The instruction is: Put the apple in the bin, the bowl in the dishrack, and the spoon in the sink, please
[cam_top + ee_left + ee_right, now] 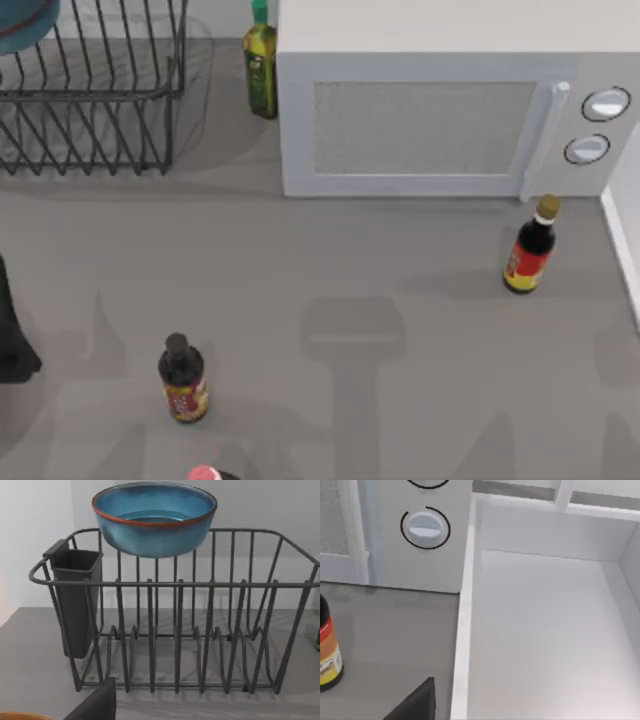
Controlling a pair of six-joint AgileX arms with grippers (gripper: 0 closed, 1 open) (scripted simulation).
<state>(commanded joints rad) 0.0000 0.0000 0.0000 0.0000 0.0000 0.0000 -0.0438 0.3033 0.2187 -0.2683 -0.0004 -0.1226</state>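
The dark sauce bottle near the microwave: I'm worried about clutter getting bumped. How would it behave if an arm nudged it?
The sauce bottle stands upright, tall and narrow, so a push near its cap would probably tip it rather than slide it. Its round body would likely roll once down. It stands near the sink edge beside the microwave, so it might fall in.

left arm (pixel 12 335): dark link at the table's left edge | left end effector (pixel 95 705): one dark finger visible | right end effector (pixel 415 702): one dark finger visible
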